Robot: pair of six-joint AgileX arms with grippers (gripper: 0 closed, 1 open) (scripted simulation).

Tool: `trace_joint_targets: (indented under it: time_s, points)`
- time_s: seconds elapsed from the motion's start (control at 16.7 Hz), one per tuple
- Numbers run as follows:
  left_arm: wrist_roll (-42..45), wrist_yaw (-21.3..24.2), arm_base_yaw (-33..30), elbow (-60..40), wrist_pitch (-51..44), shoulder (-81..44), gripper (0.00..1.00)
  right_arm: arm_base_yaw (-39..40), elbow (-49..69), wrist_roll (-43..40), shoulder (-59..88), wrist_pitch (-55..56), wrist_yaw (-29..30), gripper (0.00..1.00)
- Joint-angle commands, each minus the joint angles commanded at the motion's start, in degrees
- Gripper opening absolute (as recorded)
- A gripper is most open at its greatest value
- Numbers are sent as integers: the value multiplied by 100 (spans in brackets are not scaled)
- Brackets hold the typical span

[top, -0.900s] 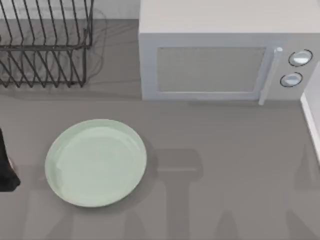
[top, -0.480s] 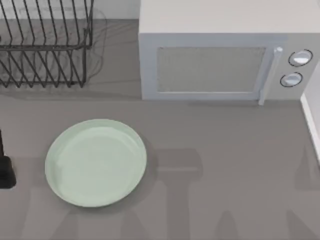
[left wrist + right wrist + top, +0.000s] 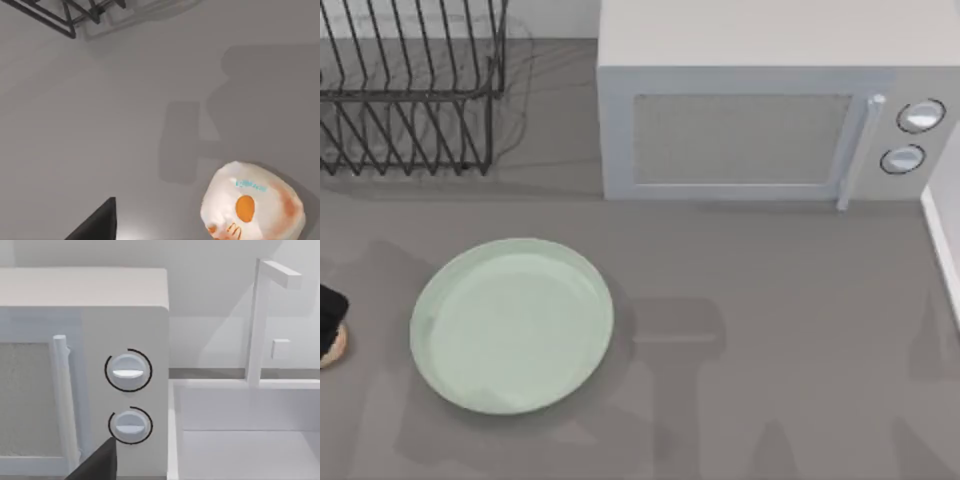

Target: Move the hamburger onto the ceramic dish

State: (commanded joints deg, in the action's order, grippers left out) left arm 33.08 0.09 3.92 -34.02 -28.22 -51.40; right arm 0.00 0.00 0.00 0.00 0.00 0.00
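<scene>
Left end effector (image 3: 328, 310) at the worktop's (image 3: 770, 330) left edge, finger state indeterminable; the small round tan-and-orange hamburger (image 3: 252, 207) lies just beside it, left of the glossy mint-green ceramic dish (image 3: 512, 325), apart from it

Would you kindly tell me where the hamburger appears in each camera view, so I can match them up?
Top view: the hamburger peeks in at the left edge, left of the ceramic dish.
Left wrist view: the hamburger lies on the grey table.
Right wrist view: not in it.
Shared landmark: the black wire rack.
</scene>
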Motion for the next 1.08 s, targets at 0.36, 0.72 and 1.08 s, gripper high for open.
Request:
trace_joint_targets:
  time_s: [0.36,0.72,1.08]
  points:
    - [1974,-1,223,-1981,-1694,-3022,100,0,0,0,0,0,0,100]
    - [3124,-6,351,-3151,-2670,-4787,100,0,0,0,0,0,0,100]
    - [3218,-6,330,-3232,-2744,-4925,100,0,0,0,0,0,0,100]
